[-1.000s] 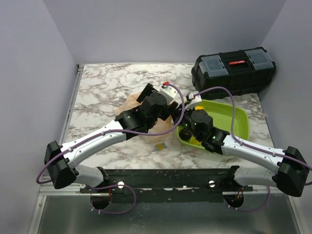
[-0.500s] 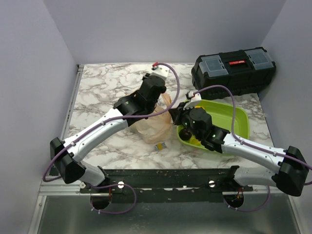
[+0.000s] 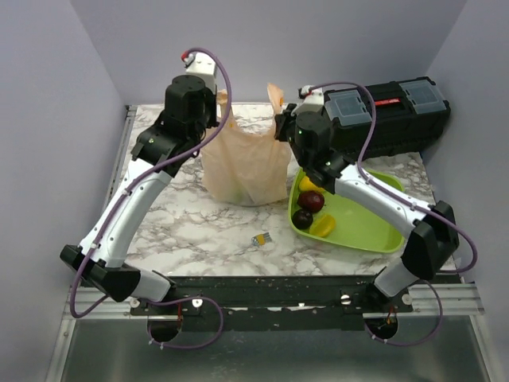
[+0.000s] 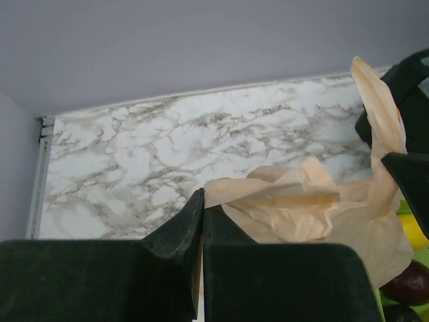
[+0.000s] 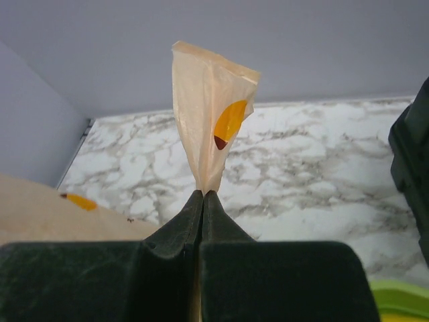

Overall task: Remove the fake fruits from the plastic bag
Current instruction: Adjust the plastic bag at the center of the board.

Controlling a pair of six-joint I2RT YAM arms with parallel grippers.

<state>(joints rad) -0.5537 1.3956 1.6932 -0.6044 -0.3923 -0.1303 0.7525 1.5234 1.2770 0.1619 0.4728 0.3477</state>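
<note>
- Top view: the thin, crinkly peach-orange plastic bag [image 3: 246,163] hangs stretched between the two raised arms over the marble table [image 3: 159,215], just left of the lime-green rectangular tray [image 3: 374,231].
- The left gripper [image 3: 215,123] pinches the bag's upper left edge and the right gripper [image 3: 282,127] its upper right corner, both closed tight on the film.
- The mouth faces up and the belly sags down, with the long axis running across from gripper to gripper. Whether the bottom touches the table I cannot tell.
- Two yellow and two dark glossy toy fruits [image 3: 312,201] lie at the tray's left end. A faint green tint low in the bag suggests one more inside.
- Left wrist view: the jaws are pressed together on a fold of the bag's rim.
- Right wrist view: the jaws clamp a narrow strip of the bag that stands straight up and carries an orange printed mark.
- To do this step well, I judge, hold both pinches firm and carry the bag over the tray. Then tip the mouth down slowly so nothing rolls onto the marble, since thin film may slip or tear.
</note>
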